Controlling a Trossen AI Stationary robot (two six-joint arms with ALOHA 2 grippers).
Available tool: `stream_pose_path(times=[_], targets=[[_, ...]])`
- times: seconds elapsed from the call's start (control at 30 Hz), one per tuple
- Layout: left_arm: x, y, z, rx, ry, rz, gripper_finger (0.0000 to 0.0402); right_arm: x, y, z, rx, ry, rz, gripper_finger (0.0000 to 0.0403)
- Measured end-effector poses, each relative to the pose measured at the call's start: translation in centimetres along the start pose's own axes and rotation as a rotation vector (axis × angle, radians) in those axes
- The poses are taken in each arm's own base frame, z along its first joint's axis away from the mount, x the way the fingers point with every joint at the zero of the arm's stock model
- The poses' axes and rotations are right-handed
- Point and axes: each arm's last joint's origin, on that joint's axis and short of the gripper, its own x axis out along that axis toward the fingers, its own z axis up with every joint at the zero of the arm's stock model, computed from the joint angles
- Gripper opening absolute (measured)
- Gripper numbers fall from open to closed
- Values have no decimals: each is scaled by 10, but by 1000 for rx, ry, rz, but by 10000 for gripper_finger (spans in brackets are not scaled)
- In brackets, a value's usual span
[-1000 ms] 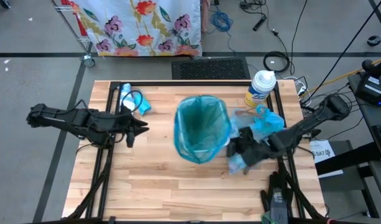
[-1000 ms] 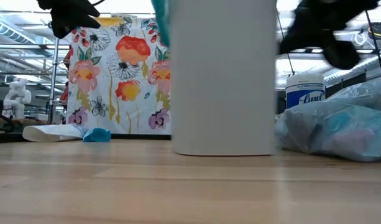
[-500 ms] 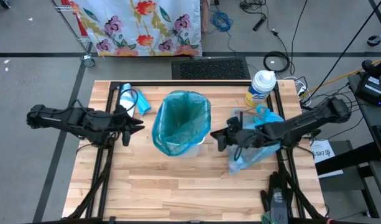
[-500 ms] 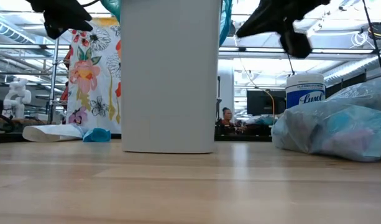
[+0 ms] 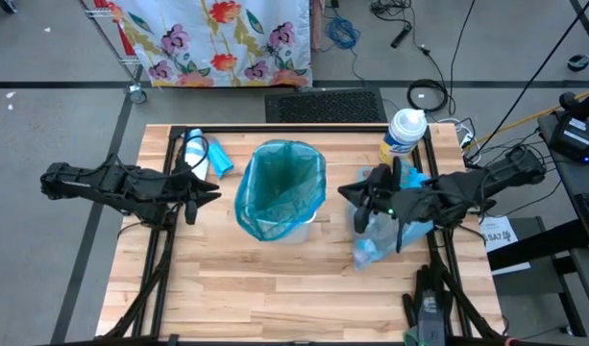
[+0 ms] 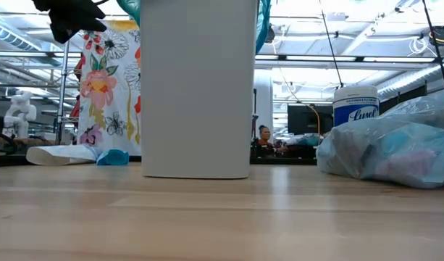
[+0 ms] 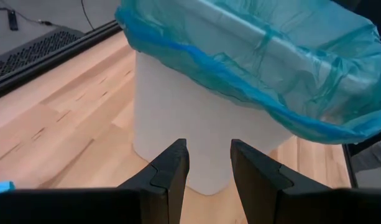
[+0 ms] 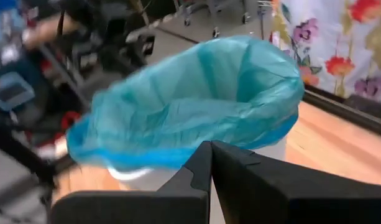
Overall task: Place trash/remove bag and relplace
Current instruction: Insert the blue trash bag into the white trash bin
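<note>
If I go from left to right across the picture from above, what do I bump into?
Left gripper → small blue scrap → white bin with its teal bag → right gripper → filled pale-blue bag.

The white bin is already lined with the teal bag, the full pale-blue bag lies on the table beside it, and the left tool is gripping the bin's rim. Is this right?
Not quite. The left tool grips nothing: the left wrist view shows its fingers open, short of the white bin wall. The rest holds: the teal bag lines the bin and the full pale-blue bag lies beside it.
</note>
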Motion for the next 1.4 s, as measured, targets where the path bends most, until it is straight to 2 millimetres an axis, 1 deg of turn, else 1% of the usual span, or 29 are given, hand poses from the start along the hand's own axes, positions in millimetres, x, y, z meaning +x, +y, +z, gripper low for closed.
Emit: stream_pose_path(times=[0.2, 0.37, 0.47, 0.57, 0.7, 0.83, 1.07, 1.23, 1.4], targets=[[0, 0, 0, -87, 4, -5, 125, 0, 0, -5, -207, 72, 48, 10], [0, 0, 0, -156, 3, -6, 125, 0, 0, -8, -388, 94, 69, 42], [0, 0, 0, -159, 3, -6, 125, 2, 0, -10, -509, 105, 74, 66], [0, 0, 0, -160, 2, -7, 125, 3, 1, -11, -595, 102, 77, 86], [0, -1, 0, -189, 0, -9, 125, 9, 5, -14, -718, 104, 81, 102], [0, -1, 0, -258, 1, -9, 125, 18, 12, -18, -837, 83, 93, 105], [0, -1, 1, -292, 0, -10, 125, 30, 20, -25, -1007, 65, 102, 105], [0, -1, 1, -293, 0, -10, 125, 32, 21, -26, -1042, 66, 99, 98], [1, -1, 0, -315, 3, -8, 125, 36, 21, -24, -1071, 47, 87, 91]])
